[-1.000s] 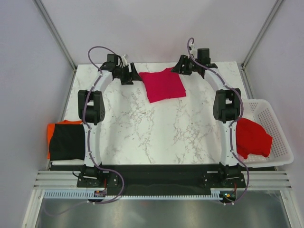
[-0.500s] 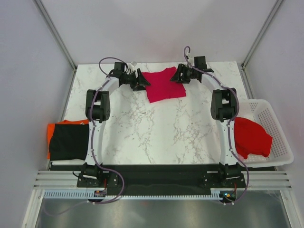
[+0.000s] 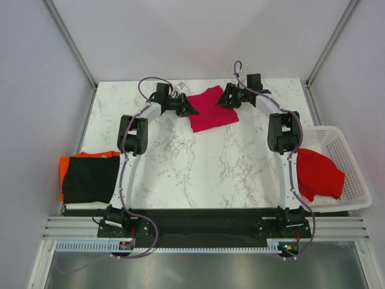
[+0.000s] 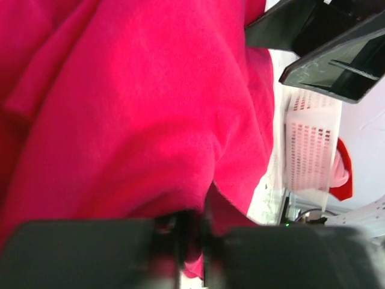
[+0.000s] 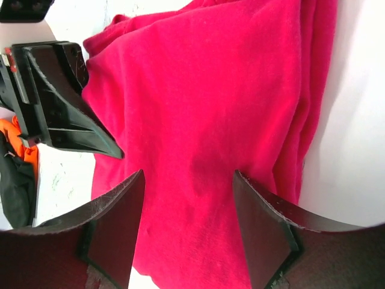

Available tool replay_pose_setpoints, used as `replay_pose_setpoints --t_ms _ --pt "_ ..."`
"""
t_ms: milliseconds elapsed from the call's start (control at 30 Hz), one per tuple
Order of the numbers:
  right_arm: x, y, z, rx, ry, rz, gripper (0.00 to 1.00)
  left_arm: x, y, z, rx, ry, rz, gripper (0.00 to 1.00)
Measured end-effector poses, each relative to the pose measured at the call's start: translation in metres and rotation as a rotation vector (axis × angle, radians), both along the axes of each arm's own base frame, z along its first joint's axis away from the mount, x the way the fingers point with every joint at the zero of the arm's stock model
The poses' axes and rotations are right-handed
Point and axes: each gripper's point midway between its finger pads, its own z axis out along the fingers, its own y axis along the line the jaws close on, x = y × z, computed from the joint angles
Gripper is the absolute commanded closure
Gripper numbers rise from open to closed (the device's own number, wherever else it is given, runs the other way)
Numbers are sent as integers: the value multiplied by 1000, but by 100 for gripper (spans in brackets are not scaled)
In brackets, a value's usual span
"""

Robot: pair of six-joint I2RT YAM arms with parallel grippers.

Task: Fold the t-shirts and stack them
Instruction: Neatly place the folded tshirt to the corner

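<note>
The left gripper (image 3: 192, 111) has its fingers drawn nearly together on a fold at the left edge of the crimson-pink t-shirt (image 3: 212, 109), the cloth pinched between them in the left wrist view (image 4: 191, 226). The right gripper (image 3: 223, 99) stands with its fingers wide apart over the shirt's right side, cloth filling the gap between them (image 5: 188, 176). The shirt lies folded towards the far middle of a white marble-patterned surface (image 3: 198, 162). Pale walls (image 3: 36, 90) with metal corner posts close in the sides and back. At the right edge a white lattice basket (image 3: 338, 136) holds a crumpled red t-shirt (image 3: 319, 174), which lies within its rim. At the near-left corner a black t-shirt (image 3: 90, 179) sits on an orange t-shirt (image 3: 64, 165). A second ago the left gripper hung spread open beside the shirt's far-left corner, clear of the cloth; it has since swung right to the shirt and closed. The right gripper has shifted only slightly, its fingers as wide as before. The left gripper's fingers are blurred in its own view, so the exact bite is hard to read. The black shirt hides most of the orange one, and the right arm crosses the red shirt's left edge.
</note>
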Motion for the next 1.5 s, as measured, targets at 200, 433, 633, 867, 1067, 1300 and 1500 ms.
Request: replay_pose_setpoints --t_ms 200,433,633,867,1067,1300,1500 --pt "-24 -17 10 -18 44 1 32 -28 -13 0 30 14 -70 98" --pt "-40 -66 57 -75 -21 -11 33 -123 39 38 129 139 -140 98" --pt "-58 -97 94 -154 -124 2 34 -179 123 47 299 204 -192 98" --pt "-93 -87 104 -183 -138 64 34 -271 184 23 477 397 -297 98" --pt "-114 -87 109 -196 -139 83 35 -332 235 48 613 357 -254 98" --pt "-131 -87 118 -198 -157 92 36 -376 286 60 753 305 -125 98" --pt "-138 -85 115 -187 -146 101 36 -380 311 81 882 173 -24 98"
